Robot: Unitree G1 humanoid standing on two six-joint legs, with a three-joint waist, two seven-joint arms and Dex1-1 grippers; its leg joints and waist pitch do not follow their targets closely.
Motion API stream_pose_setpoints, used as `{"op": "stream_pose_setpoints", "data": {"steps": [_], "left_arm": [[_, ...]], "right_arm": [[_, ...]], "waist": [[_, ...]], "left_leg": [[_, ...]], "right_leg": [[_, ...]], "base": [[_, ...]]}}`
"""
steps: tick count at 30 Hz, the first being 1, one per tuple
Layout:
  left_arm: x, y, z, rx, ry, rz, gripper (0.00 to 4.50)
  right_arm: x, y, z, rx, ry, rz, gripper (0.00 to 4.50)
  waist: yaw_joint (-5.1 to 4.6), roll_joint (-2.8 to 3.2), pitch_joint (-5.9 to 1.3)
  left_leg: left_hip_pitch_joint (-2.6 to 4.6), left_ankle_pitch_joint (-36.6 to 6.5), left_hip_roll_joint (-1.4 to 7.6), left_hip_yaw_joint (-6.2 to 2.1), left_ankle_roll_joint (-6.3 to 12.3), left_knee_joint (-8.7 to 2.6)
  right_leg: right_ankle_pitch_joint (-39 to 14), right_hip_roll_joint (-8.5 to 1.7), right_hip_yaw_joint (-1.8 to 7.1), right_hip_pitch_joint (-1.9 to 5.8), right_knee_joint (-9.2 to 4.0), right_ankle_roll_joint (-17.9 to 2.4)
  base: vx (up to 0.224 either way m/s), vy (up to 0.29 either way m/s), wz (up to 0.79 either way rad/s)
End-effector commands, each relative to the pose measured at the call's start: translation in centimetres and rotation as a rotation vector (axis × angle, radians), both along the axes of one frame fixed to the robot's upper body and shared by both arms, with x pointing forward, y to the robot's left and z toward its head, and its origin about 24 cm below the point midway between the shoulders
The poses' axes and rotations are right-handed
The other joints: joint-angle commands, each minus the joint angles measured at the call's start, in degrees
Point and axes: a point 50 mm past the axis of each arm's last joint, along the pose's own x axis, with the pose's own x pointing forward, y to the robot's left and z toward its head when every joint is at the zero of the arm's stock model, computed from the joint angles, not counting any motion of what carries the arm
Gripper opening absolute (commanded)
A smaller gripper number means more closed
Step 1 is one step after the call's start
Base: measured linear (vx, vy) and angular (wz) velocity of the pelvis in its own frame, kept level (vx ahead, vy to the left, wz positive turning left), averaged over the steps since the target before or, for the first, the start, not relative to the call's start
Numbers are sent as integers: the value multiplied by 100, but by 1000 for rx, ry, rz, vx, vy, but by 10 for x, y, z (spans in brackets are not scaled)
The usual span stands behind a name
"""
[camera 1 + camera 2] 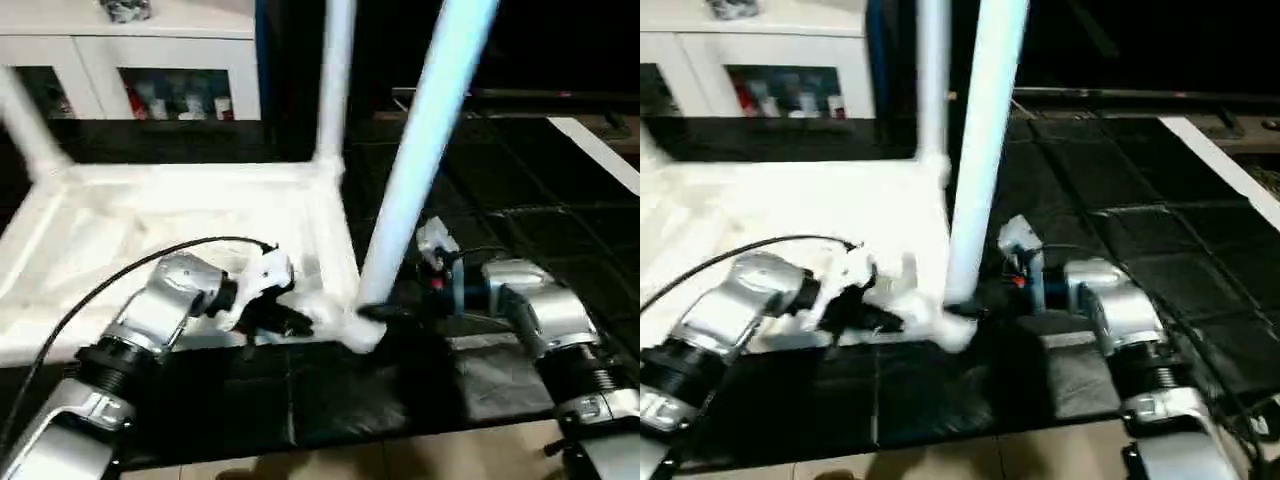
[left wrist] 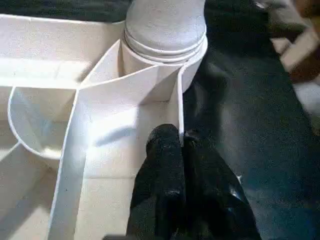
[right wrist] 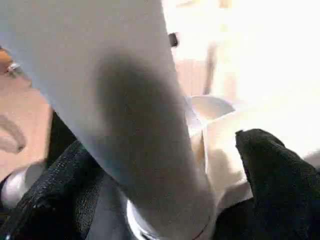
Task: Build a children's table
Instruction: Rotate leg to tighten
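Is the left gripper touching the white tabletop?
Touching. The left wrist view shows the left gripper closed on the tabletop rim.

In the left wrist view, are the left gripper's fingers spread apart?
No: the left gripper has its two black fingers closed on the tabletop rim wall.

The upright leg (image 1: 420, 170) stands between the two grippers, the tabletop (image 1: 120, 230) blocks the left, dark floor (image 1: 520, 230) lies open right.
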Motion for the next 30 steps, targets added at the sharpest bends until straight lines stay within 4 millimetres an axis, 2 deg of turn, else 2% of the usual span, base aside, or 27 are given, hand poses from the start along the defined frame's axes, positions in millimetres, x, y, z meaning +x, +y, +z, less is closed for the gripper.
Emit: {"op": "stream_pose_setpoints", "data": {"steps": [1, 3, 5, 12, 13, 17, 20, 23, 24, 25, 27, 30], "left_arm": [[-3, -14, 6, 6, -13, -125, 0], [-4, -14, 5, 16, -17, -148, 0], [-5, -14, 4, 20, -16, -160, 0], [-6, -13, 4, 17, -14, -187, 0], [-6, -13, 4, 17, -14, -187, 0], [-6, -13, 4, 15, -19, -188, 0], [-5, -13, 3, 12, -26, -177, 0], [-5, -13, 3, 11, -32, -167, 0], [-4, -13, 3, 8, -34, -157, 0], [-3, -13, 3, 4, -35, -150, 0], [-3, -14, 3, -3, -35, -135, 0], [5, -19, 4, -47, -46, -19, 0]], "right_arm": [[2, 0, 5, -37, -33, 41, 387], [0, 2, 3, -52, -37, 82, 385], [-2, 3, 1, -60, -39, 99, 351], [-9, 7, -5, -62, -21, 170, 300], [-10, 7, -5, -62, -21, 171, 278], [-10, 7, -6, -61, -20, 182, 260], [-11, 7, -6, -57, -14, 190, 229], [-11, 7, -7, -56, -11, 193, 219], [-11, 7, -7, -54, -9, 195, 217], [-12, 8, -7, -53, -7, 197, 217], [-12, 8, -7, -47, -2, 196, 215], [-15, 12, -10, -13, 25, 161, 214]], "waist": [[-45, 68, -375], [-37, 72, -374], [-43, 53, -381], [-38, 54, -390], [-37, 49, -390], [-33, 46, -386], [-35, 28, -381], [-35, 37, -365], [-34, 27, -373], [-29, 51, -373], [-33, 38, -374], [-19, 39, -372]], "left_leg": [[38, -1115, 92, 44, 136, -391], [25, -1145, 94, 29, 107, -401], [30, -1095, 91, 35, 96, -394], [12, -989, 90, 30, 146, -386], [11, -985, 87, 32, 154, -384], [9, -1016, 88, 33, 142, -384], [10, -1051, 86, 32, 130, -388], [17, -1144, 88, 28, 120, -399], [21, -1131, 91, 27, 115, -398], [23, -1133, 93, 23, 106, -399], [17, -1110, 89, 26, 112, -397], [31, -1097, 85, 33, 122, -390]], "right_leg": [[-1125, -295, 297, 342, -379, -1252], [-1237, -307, 292, 352, -387, -1198], [-1198, -303, 300, 351, -382, -1177], [-1064, -291, 293, 362, -354, -1198], [-1051, -290, 294, 363, -357, -1205], [-1137, -300, 296, 360, -364, -1184], [-1309, -301, 296, 362, -380, -1128], [-1557, -304, 291, 353, -413, -1056], [-1568, -308, 294, 354, -413, -1041], [-1558, -310, 294, 351, -410, -1046], [-1505, -302, 294, 356, -408, -1051], [-1489, -296, 295, 345, -412, -1054]], "base": [[0, 0, 0], [0, 0, 0], [0, 0, 0], [0, 0, 0], [0, 0, 0], [0, 0, 0], [0, 0, 0], [0, 0, 0], [0, 0, 0], [0, 0, 0], [0, 0, 0], [0, 0, 0]]}}
